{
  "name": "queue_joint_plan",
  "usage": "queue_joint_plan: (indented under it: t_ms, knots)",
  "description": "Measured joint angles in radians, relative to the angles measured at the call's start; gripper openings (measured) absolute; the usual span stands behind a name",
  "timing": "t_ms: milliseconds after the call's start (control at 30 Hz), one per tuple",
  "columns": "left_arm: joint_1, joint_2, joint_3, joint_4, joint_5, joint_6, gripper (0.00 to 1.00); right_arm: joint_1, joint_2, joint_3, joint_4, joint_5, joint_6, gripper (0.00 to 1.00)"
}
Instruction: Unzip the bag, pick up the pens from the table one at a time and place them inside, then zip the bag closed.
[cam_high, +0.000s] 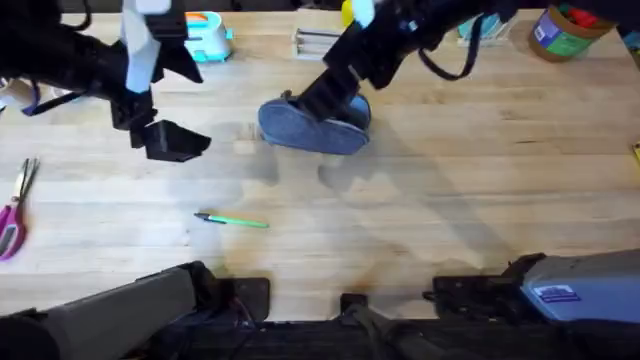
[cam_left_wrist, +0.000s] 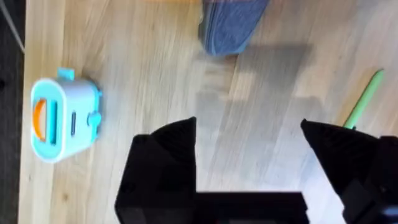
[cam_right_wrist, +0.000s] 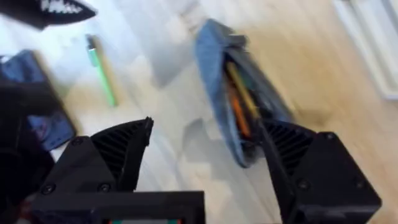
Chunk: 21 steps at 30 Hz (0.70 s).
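Bag: the soft blue-grey denim pouch (cam_high: 312, 127) is lying upper centre on the pale wooden worktop (cam_high: 480, 190), unzipped.
Pen: the light, stiff green stick (cam_high: 236, 221) is best taken mid-shaft.
Left gripper (cam_left_wrist: 249, 140): being held apart, empty.
Right gripper (cam_right_wrist: 205, 146): being held apart, empty.

The desk (cam_high: 480, 150) is made of pale wood in long planks, with a smooth, slightly satin finish. The bag (cam_high: 300, 128) is seen as blue-grey cloth, matt and woven like denim. The green pen (cam_high: 240, 221) looks like smooth plastic. Both claws, left (cam_left_wrist: 249, 146) and right (cam_right_wrist: 205, 152), are formed of matt black plastic, ribbed inside. The toy toaster (cam_left_wrist: 62, 118) appears as glossy plastic.
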Motion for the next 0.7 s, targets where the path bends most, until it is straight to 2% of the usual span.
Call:
queue_joint_plan:
  t_ms: [133,167,300,333,533,700]
  knots:
    - [0.098,0.000,0.000,0.001,-0.005,0.008,0.993,0.083,0.000,-0.004,-0.005,0.002,0.014,0.997]
    - [0.185,0.000,0.000,0.001,0.008,0.038,0.992,0.138,0.000,-0.036,0.015,0.003,0.029,0.997]
    - [0.275,0.000,0.000,0.002,0.023,0.078,0.993,0.200,0.000,-0.129,0.065,0.006,0.059,0.997]
    - [0.315,0.000,0.000,0.004,0.032,0.091,0.993,0.252,0.000,-0.196,0.128,0.035,0.079,0.997]
    - [0.393,0.001,0.000,-0.014,0.035,0.150,0.993,0.394,0.008,-0.288,0.275,0.110,0.107,0.997]
    - [0.418,0.026,0.000,-0.018,0.035,0.192,0.993,0.500,0.053,-0.306,0.329,0.136,0.127,0.998]
